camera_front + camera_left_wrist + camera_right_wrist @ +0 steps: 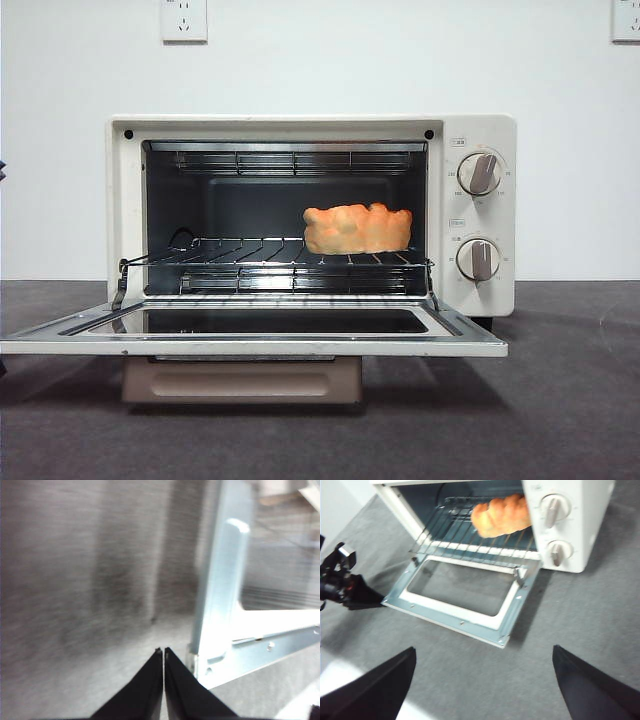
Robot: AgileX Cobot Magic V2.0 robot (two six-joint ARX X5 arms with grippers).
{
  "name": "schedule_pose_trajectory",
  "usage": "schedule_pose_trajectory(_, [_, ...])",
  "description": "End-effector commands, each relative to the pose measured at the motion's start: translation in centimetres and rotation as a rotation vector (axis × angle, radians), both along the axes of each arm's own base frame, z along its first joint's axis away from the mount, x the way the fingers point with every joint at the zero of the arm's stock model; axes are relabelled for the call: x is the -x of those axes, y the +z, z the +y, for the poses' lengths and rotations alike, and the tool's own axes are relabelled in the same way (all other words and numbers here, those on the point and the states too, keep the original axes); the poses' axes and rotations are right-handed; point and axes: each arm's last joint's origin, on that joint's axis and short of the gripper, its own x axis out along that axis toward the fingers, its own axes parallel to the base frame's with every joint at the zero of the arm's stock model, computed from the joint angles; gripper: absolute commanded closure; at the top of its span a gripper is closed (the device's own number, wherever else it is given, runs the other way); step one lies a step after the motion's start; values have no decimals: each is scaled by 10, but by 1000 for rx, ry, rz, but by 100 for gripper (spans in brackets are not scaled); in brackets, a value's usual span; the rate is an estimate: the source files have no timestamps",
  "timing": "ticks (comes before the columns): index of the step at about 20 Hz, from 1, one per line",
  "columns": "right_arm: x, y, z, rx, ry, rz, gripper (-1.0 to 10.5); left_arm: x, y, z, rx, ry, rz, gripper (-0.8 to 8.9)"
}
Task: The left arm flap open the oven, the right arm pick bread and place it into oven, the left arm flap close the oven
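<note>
Orange-gold bread [357, 229] on rack; oven [481, 132] door down. Right end effector [482, 680] wide open, empty. Left end effector [163, 655] pinched closed, empty, prob. at door corner to flap it up.

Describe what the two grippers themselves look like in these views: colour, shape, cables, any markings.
The left gripper has two plain matte black jaws, wedge-shaped and tapering to fine points, with no markings. In the right wrist view its body is black too, with black cabling and a small pale part. The right gripper shows two broad black jaws narrowing to points, unmarked; no cables of its own are visible.
</note>
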Motion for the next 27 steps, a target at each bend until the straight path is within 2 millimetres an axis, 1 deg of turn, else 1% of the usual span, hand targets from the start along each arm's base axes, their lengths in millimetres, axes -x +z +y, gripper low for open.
schedule_pose_trajectory(1, [1,5,0,-3,9,-31,511,-2,-6,0,14,-17,22,806])
schedule_pose_trajectory(7, [1,5,-1,1,-4,-34,511,-6,-13,-2,82,-38,45,806])
schedule_pose_trajectory(11, [1,5,-1,1,-7,-34,511,-7,-12,-2,113,-37,43,806])
schedule_pose_trajectory(17, [0,8,0,-26,-13,-46,511,-14,-6,-4,252,-33,16,806])
schedule_pose_trajectory(19, [-1,9,1,-46,-5,-57,511,-18,-1,-4,306,-31,-4,806])
schedule_pose_trajectory(22, [-1,12,2,-78,-5,-63,511,-25,8,-3,342,-9,-46,806])
schedule_pose_trajectory(27, [-2,12,2,-84,-5,-69,511,-47,35,-2,395,60,-165,806])
